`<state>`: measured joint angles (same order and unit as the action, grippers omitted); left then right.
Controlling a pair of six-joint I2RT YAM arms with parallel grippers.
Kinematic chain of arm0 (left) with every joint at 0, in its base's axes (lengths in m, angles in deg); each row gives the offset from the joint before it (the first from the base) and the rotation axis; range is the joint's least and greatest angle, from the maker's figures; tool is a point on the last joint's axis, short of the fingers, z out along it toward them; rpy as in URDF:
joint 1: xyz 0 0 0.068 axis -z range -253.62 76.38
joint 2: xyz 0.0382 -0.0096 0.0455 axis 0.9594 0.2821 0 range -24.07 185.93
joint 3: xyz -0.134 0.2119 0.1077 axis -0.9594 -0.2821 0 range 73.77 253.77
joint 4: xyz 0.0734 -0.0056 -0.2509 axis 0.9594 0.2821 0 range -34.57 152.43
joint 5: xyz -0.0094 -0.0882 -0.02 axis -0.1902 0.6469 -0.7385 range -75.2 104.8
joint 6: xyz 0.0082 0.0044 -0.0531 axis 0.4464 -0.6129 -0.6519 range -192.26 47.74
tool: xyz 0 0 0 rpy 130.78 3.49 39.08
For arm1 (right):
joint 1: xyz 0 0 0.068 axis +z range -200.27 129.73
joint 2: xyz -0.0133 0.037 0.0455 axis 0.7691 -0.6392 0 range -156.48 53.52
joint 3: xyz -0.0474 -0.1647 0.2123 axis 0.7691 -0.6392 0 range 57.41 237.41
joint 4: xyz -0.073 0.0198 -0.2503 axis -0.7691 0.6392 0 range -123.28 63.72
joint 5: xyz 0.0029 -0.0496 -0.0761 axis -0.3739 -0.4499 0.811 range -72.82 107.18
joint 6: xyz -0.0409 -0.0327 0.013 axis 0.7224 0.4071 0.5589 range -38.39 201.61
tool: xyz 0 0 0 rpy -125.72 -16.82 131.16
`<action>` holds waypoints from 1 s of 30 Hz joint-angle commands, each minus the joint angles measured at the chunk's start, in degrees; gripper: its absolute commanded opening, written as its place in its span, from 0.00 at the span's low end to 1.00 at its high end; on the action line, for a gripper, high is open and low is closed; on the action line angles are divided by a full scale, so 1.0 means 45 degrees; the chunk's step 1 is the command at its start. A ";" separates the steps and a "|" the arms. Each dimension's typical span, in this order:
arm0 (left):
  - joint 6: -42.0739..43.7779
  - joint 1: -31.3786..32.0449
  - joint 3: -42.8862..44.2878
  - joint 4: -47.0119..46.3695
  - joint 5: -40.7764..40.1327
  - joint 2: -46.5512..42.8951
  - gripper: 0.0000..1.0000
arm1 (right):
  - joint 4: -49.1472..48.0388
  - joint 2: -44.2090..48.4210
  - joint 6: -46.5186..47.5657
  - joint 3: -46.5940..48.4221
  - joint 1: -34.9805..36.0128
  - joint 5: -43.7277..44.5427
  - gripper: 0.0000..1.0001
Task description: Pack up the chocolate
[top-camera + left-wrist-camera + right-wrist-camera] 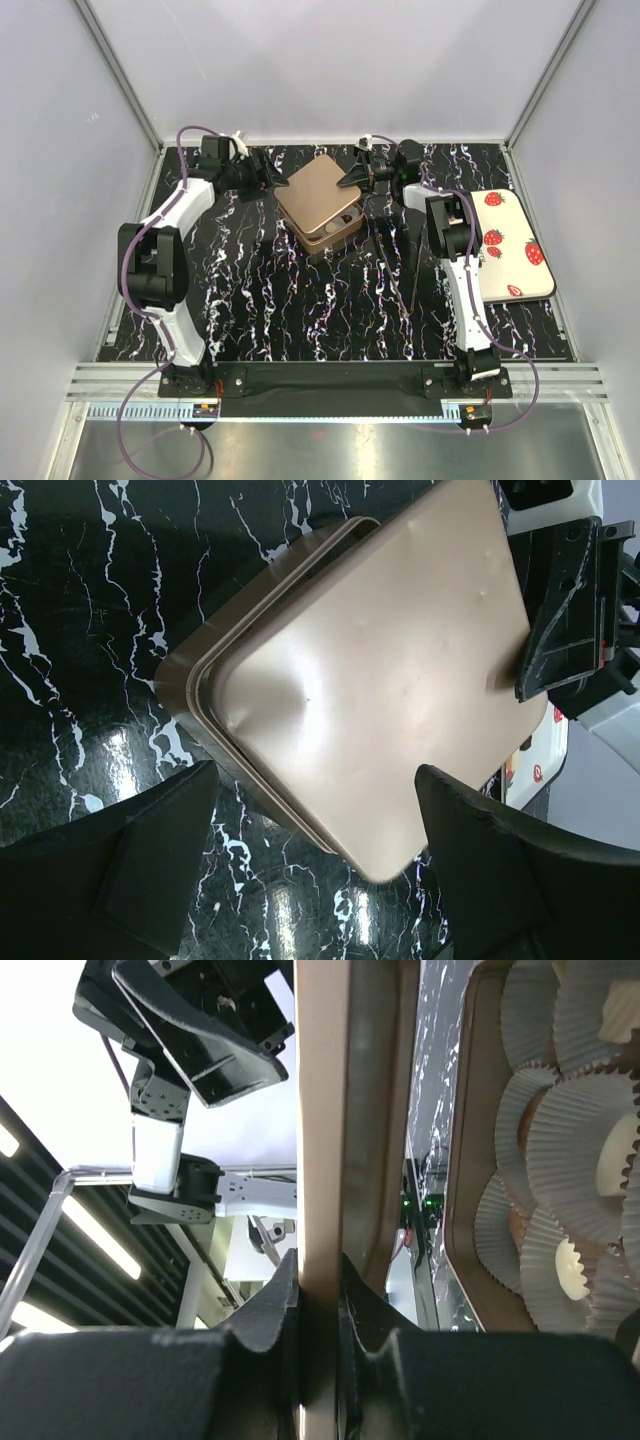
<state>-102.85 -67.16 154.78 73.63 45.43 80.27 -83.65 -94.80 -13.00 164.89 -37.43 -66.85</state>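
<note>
A tan metal lid lies tilted over its matching box at the back middle of the table. My right gripper is shut on the lid's right edge, which is pinched between the two fingers. Inside the box, white paper cups hold pale pieces of chocolate; most of them are hidden under the lid. My left gripper stands open at the lid's left corner, with a finger on either side and touching nothing.
A white tray with red strawberry prints lies at the right edge of the black marbled table. Grey walls close in the back and both sides.
</note>
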 commanded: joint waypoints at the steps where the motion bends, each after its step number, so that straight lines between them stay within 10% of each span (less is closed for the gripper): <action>1: -0.0175 0.0049 0.0591 -0.0899 0.0400 0.0387 0.85 | -0.3143 0.0048 -0.2141 0.0315 -0.0002 -0.0936 0.00; 20: 0.0059 0.0244 0.0865 -0.0880 -0.0400 0.1073 0.84 | -0.2481 -0.0988 -0.1693 0.0881 -0.0490 -0.0253 0.00; 26: 0.0293 0.0283 0.0903 -0.0685 -0.1103 0.1170 0.84 | 0.5433 0.0085 0.4994 0.0917 -0.0705 0.0604 0.00; 30: 0.0391 0.0303 0.0845 -0.0645 -0.1162 0.1287 0.84 | 1.6996 -0.0087 1.4076 0.3806 -0.0744 0.2229 0.08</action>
<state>-102.63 -66.00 156.66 72.45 41.85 85.71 -43.98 -98.84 18.74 173.46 -40.66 -62.22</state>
